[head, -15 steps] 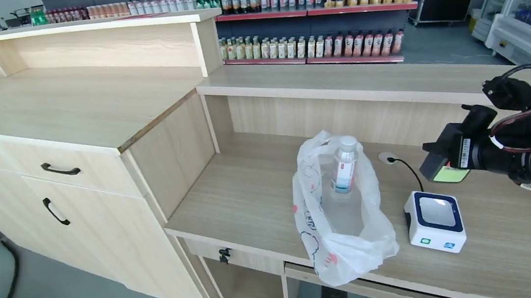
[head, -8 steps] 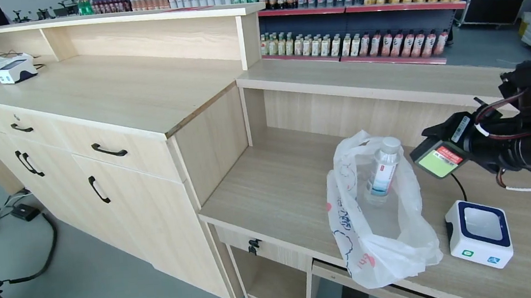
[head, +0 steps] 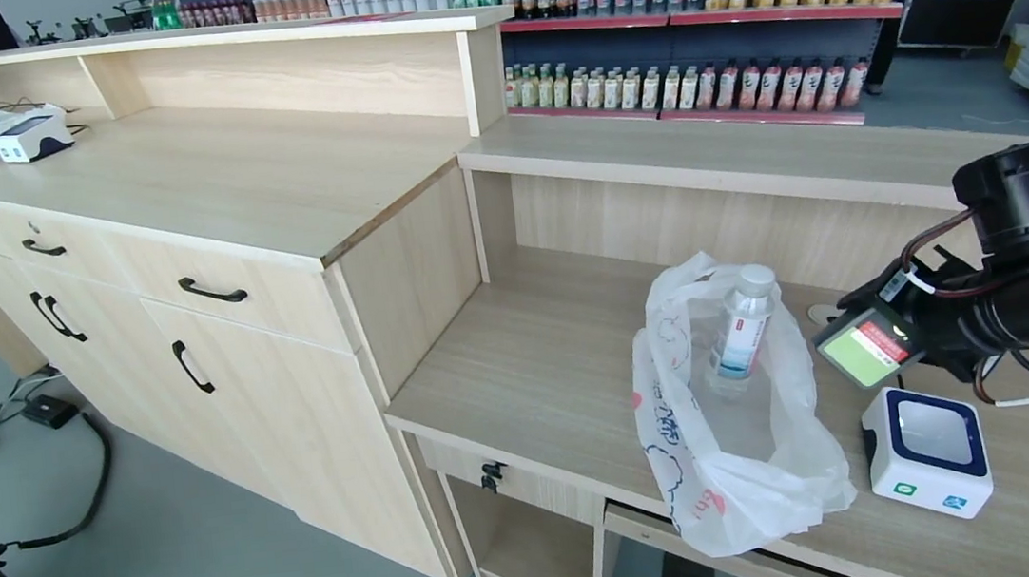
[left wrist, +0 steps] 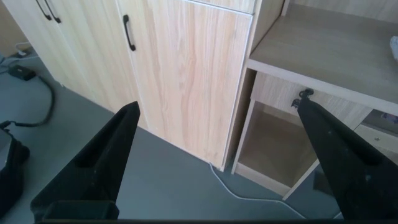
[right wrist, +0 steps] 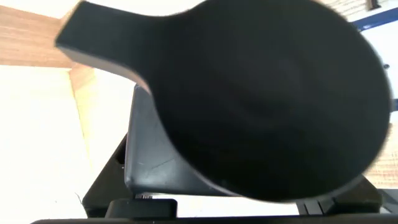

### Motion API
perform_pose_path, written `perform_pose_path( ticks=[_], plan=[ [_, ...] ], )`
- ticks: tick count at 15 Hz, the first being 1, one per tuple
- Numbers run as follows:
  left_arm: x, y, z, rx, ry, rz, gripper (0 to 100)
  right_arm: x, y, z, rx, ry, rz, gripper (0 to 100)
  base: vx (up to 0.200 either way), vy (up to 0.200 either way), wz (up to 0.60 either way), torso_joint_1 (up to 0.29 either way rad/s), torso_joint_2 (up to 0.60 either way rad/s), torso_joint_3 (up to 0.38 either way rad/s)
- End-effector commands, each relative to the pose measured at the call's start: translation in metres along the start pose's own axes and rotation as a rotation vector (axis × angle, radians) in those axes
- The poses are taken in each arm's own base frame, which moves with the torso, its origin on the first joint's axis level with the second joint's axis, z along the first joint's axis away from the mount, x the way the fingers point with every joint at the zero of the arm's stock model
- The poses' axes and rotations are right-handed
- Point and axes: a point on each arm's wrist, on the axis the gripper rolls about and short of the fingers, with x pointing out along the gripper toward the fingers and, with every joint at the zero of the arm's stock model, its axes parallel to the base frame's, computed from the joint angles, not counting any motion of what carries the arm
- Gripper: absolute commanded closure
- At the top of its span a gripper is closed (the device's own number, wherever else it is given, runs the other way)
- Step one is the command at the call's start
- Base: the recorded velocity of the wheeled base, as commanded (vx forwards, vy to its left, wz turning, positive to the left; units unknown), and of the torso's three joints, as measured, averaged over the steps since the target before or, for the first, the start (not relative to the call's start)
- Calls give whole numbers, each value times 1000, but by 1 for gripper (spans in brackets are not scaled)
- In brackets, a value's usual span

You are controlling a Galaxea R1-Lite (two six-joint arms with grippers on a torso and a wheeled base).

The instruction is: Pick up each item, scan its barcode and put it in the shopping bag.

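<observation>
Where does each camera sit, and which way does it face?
Head view: on the robot's head, looking down at the counter, shopping bag and scanner; the right gripper holds a green packet.
Left wrist view: on the left wrist, facing cabinet door and floor, framed by the open left gripper.
Right wrist view: on the right wrist; a dark shape sits close to the lens, wood behind.
Shared: head and left wrist views show the cabinet door.

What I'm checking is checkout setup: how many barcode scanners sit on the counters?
2. The near scanner sits on the lower counter beside the shopping bag; the far scanner is at the far left end of the higher counter.
</observation>
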Motion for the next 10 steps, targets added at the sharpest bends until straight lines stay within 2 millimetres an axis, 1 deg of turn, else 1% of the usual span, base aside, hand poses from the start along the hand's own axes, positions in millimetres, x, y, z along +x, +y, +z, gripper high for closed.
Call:
perform_pose_path(
  ticks=[1, 5, 6, 10],
  plan=[
    [0, 0, 0, 0, 0, 0, 0, 6, -3, -1, 13, 14, -26, 100, 0, 0, 0, 0, 0, 0],
    [0, 0, 0, 0, 0, 0, 0, 24, -22, 9, 70, 13, -114, 100, 0, 0, 0, 0, 0, 0],
    [0, 0, 0, 0, 0, 0, 0, 29, -23, 9, 72, 16, -123, 100, 0, 0, 0, 0, 0, 0],
    [0, 0, 0, 0, 0, 0, 0, 61, -27, 3, 59, 56, -176, 100, 0, 0, 0, 0, 0, 0]
  ],
)
